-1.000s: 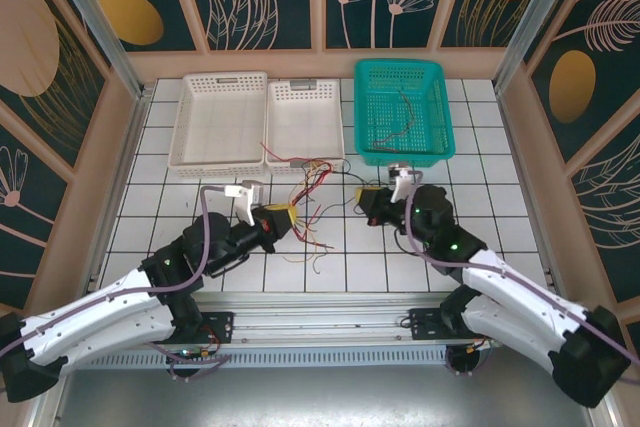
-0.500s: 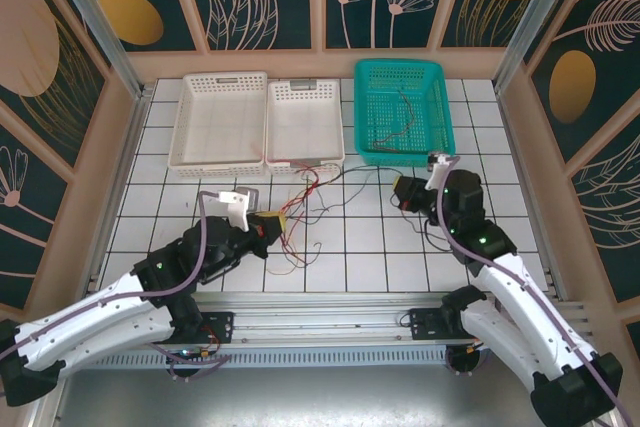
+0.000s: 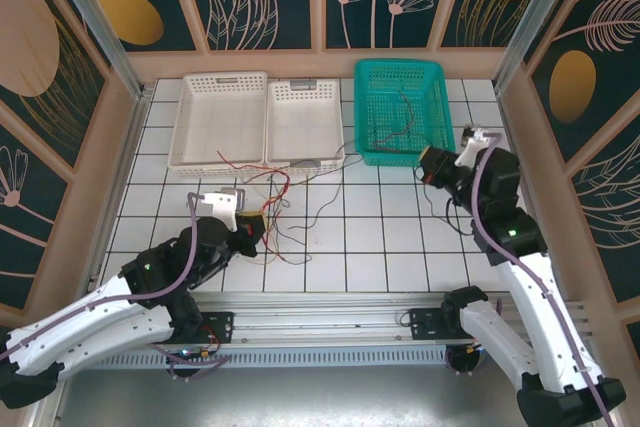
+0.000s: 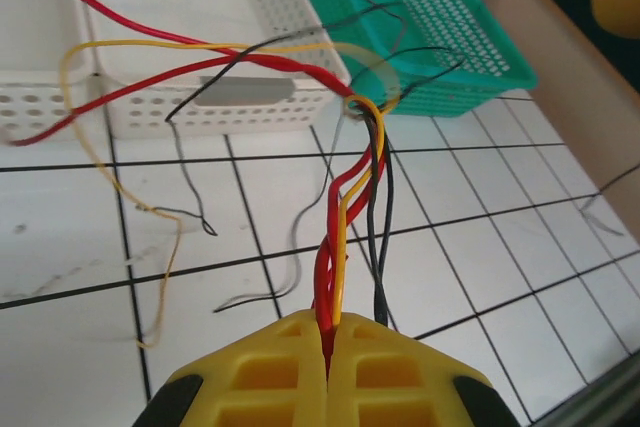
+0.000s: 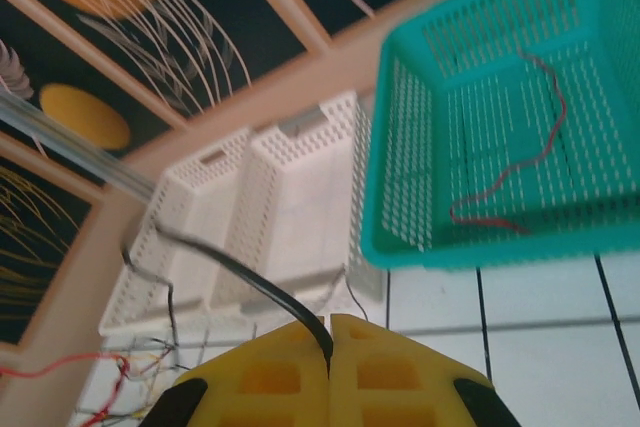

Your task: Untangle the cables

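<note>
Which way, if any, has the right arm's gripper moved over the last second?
Yes. Seen from above, the right gripper went rightward and away from the arm bases: from in front of the teal plastic basket to beside its near right corner.

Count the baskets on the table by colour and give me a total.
White baskets: 2
Teal basket: 1
Total: 3

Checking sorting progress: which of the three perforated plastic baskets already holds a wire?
The teal plastic basket, rightmost: a thin red wire lies on its floor.
</note>
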